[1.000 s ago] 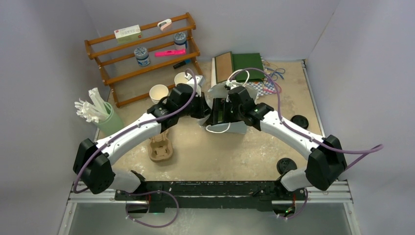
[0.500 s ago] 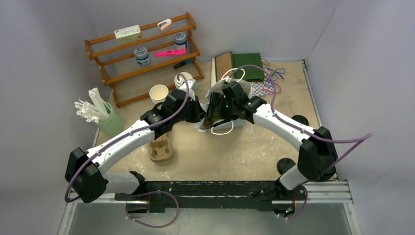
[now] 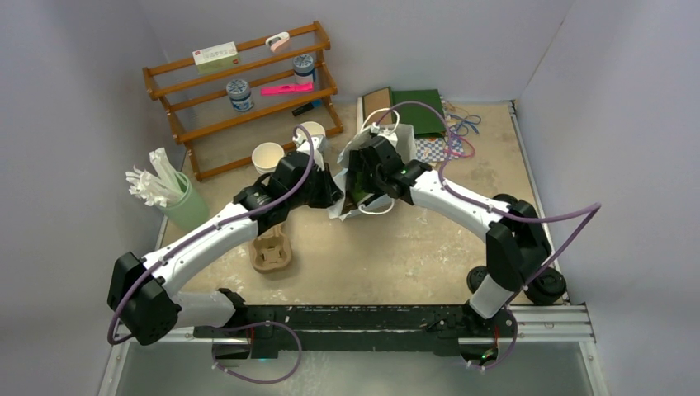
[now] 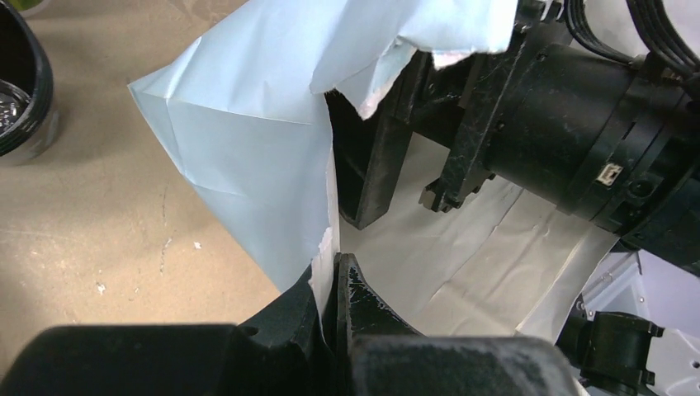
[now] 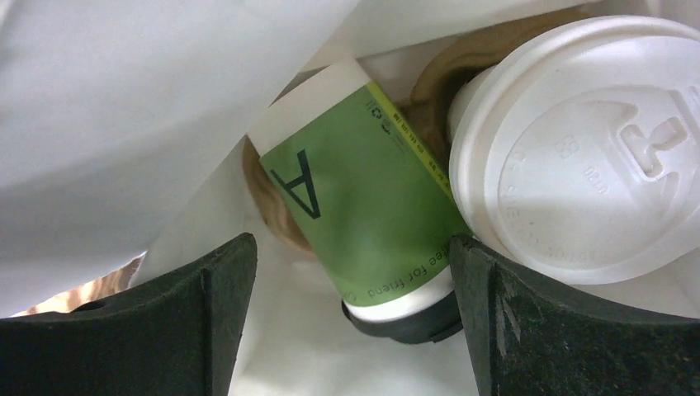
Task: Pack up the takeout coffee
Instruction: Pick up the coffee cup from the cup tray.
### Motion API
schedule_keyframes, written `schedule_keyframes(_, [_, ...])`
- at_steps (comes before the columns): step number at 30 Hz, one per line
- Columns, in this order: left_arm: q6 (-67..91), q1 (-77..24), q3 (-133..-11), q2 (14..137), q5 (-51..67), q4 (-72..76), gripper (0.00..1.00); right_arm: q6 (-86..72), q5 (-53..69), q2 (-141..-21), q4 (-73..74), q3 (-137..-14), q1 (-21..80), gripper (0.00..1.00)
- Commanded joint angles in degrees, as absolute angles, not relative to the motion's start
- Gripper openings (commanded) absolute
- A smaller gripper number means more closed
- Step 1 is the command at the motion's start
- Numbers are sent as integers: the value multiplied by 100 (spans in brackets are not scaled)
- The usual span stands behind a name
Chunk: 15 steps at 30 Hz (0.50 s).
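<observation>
Right hand [image 5: 351,256] spread above a green-sleeved cup [image 5: 363,206], seen only wrist-side; left hand [image 4: 334,285] pinches the bag [image 4: 248,148].

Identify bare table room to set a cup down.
Bare tabletop in front of the white bag, between the pulp carrier and the black lid. Crowded around the bag and by the wooden shelf.

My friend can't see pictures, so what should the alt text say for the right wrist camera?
A green-labelled, black-lidded cup lies tilted within the open right gripper inside a white paper bag, beside a white-lidded cup. A brown carrier shows behind them.
</observation>
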State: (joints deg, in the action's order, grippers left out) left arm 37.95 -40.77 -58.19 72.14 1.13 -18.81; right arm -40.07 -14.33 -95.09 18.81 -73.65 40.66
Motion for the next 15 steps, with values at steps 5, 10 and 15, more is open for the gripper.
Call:
schedule_keyframes(5, [3683,-3994,-6121,7224,-415,-2915,0,-2690,-1118,-10169,1903,-7370,4254,87])
schedule_keyframes(10, [3609,-3943,-6285,7296,-686,-2994,0,-2312,-759,-10362,2026,-7386,4297,85])
schedule_keyframes(15, [3498,-3881,-6543,7443,-1187,-3336,0,-1907,-571,-10728,2725,-7755,4292,85])
